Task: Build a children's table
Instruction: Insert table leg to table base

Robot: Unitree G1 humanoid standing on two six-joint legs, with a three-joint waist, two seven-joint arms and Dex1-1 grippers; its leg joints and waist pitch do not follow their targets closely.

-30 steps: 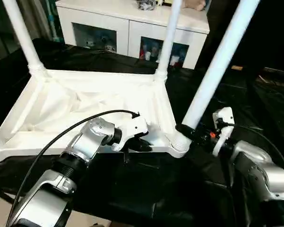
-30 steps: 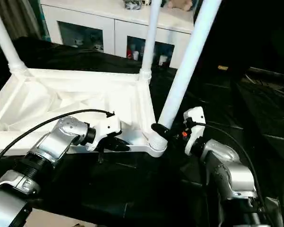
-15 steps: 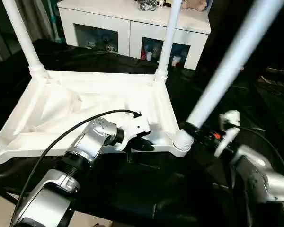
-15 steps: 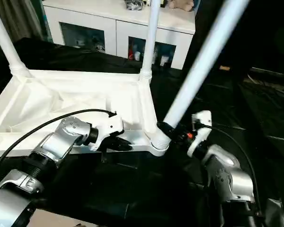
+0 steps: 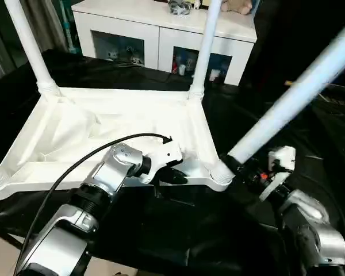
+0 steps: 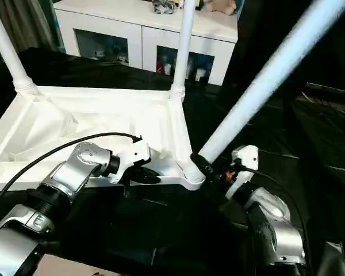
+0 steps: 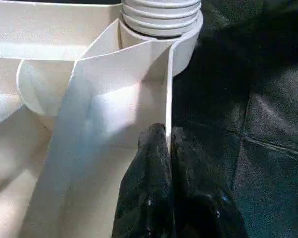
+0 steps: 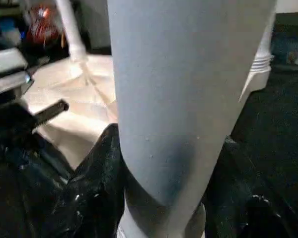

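Right gripper [image 5: 237, 166] clamps the tilted leg [image 5: 287, 103]; left gripper [image 7: 168, 144] pinches the tabletop [image 5: 103, 132] rim. Lean further and you'll jam the socket [image 5: 219, 172].

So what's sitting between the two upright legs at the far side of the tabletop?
Nothing stands between the far left leg and the far right leg; in the left eye view, that stretch is just the tabletop's bare far rim.
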